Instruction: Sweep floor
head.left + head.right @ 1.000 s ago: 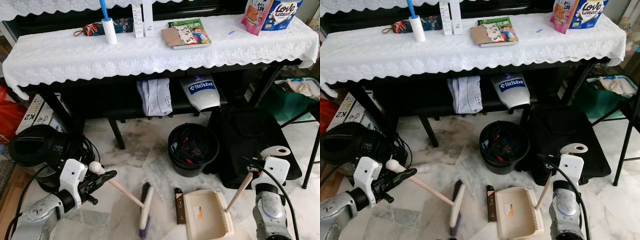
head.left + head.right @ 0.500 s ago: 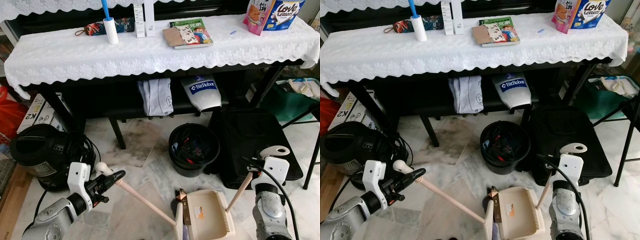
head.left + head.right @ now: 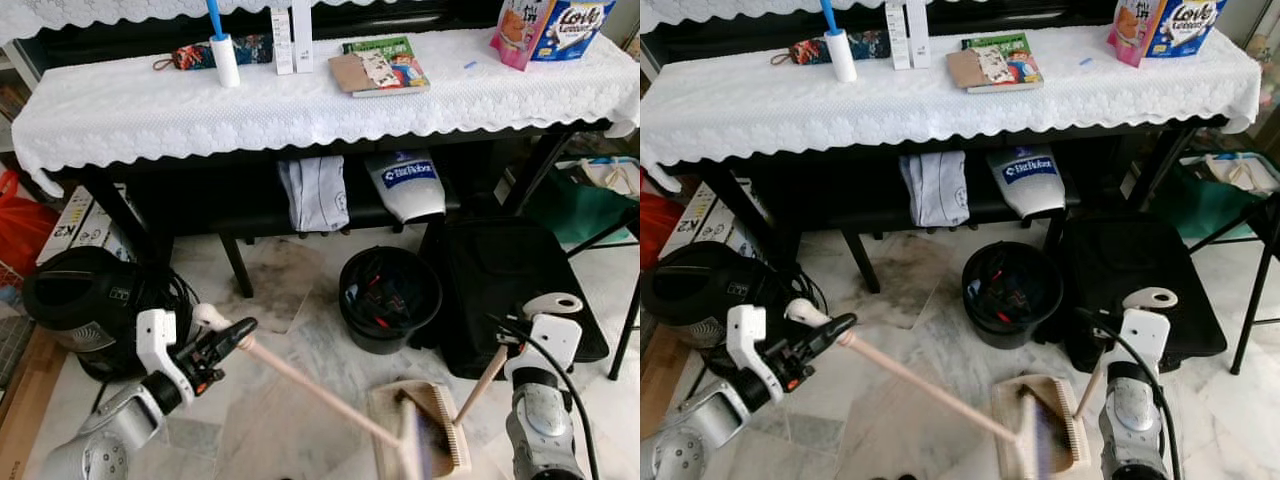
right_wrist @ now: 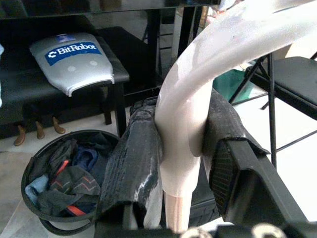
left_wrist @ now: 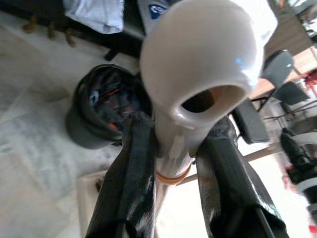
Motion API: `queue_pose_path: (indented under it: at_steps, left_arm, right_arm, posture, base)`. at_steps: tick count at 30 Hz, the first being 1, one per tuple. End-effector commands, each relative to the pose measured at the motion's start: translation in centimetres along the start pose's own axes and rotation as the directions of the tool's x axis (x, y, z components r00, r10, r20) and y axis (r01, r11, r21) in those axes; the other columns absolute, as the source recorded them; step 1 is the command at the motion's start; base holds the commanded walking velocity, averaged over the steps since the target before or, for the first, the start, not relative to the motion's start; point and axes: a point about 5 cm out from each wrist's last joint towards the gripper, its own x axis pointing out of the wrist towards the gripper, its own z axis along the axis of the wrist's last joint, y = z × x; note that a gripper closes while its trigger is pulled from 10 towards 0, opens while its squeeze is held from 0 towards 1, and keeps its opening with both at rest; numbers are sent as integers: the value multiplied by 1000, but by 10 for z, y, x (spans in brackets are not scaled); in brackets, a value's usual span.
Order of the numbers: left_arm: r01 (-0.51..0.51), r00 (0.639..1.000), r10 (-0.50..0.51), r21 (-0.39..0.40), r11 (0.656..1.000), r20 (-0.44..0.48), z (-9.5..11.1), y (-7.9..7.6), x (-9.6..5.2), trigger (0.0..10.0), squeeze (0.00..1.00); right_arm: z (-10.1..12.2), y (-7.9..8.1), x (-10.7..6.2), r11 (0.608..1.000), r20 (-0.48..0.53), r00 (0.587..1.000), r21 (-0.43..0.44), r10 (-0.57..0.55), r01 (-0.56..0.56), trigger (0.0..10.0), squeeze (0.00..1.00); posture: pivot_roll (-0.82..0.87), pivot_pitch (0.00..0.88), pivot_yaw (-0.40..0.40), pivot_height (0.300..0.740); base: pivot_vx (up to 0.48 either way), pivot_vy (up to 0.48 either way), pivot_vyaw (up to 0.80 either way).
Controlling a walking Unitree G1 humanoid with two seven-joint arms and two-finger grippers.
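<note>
My left gripper (image 3: 228, 337) is shut on the top of the broom's cream handle (image 3: 310, 385), just below its rounded cap (image 5: 198, 64). The handle slants down to the right across the marble floor. The broom head (image 3: 415, 448) is blurred and lies over the cream dustpan (image 3: 445, 420) on the floor. My right gripper (image 3: 508, 348) is shut on the dustpan's cream handle (image 4: 182, 129), below its hooked end (image 3: 552, 300). In the right wrist view both black fingers (image 4: 132, 158) press against that handle.
A black bin (image 3: 388, 295) full of dark clothes stands just behind the dustpan. A black round appliance with cables (image 3: 85, 300) sits at the left. A table with a white lace cloth (image 3: 300, 105) spans the back, a black bag (image 3: 510, 270) and chair legs (image 3: 628, 320) at the right.
The broom head has swept to the right across the floor and onto the dustpan. The small brown box beside the dustpan has been swept into it. The dustpan stayed in place.
</note>
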Motion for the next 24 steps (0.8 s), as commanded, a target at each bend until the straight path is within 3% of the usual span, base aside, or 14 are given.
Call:
queue_pose_path:
  at_steps: [1, 10, 14, 21, 23, 24]
  left_arm:
    - [17, 1000, -17, 4, 1000, 16, 6, -2, -2, 10000, 0]
    - [-161, 974, 135, 134, 978, 182, 41, 12, 2, 10000, 0]
    - [-289, 931, 218, 226, 930, 292, 58, 16, 4, 10000, 0]
    - [-349, 916, 252, 313, 883, 313, 57, 21, 4, 10000, 0]
    - [-367, 912, 256, 353, 861, 321, 56, 21, 6, 10000, 0]
    - [-383, 909, 263, 398, 833, 325, 54, 21, 9, 10000, 0]
  right_arm:
    - [-8, 4, -4, 1000, -42, 999, 9, 9, -9, 10000, 0]
    - [-7, 4, -3, 1000, -40, 999, 11, 10, -10, 10000, 0]
    - [-6, 6, -2, 1000, -40, 999, 13, 14, -13, 10000, 0]
    - [-5, 7, -1, 1000, -36, 999, 24, 11, -10, 10000, 0]
    - [-3, 7, 0, 999, -21, 1000, 53, -2, 3, 10000, 0]
    - [3, 7, 2, 996, 8, 1000, 88, -14, 13, 10000, 0]
  posture:
    - [-102, 120, 76, 740]
    - [-97, 107, 74, 740]
    - [-93, 101, 71, 740]
    - [-98, 98, 69, 740]
    - [-99, 95, 67, 740]
    - [-100, 90, 68, 740]
  base:
    - [0, 0, 0]
    - [0, 0, 0]
    - [0, 0, 0]
    - [0, 0, 0]
    - [0, 0, 0]
    - [0, 0, 0]
